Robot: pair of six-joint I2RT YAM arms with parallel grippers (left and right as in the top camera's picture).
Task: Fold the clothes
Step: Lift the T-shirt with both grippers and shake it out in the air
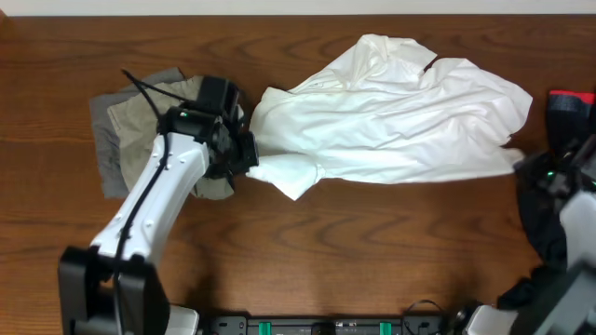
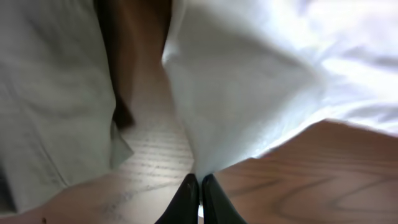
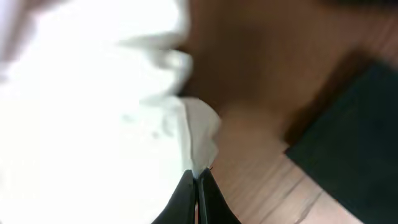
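Note:
A large white T-shirt (image 1: 391, 121) lies crumpled and stretched across the middle of the wooden table (image 1: 372, 251). My left gripper (image 1: 248, 161) is at its left end, shut on a point of white cloth (image 2: 249, 81); the black fingertips (image 2: 186, 193) pinch the hem. At the shirt's right edge my right gripper (image 1: 529, 166) is shut on a fold of the T-shirt (image 3: 93, 93). Khaki shorts (image 1: 140, 116) lie on a grey piece (image 1: 102, 149) under my left arm. A black garment (image 1: 540, 223) lies beneath my right arm.
A red-and-black item (image 1: 570, 96) sits at the far right edge. The black garment (image 3: 354, 137) lies to the right of the right fingers. Pale cloth (image 2: 43, 112) lies to the left of the left gripper. The table's front holds a black rail (image 1: 326, 326).

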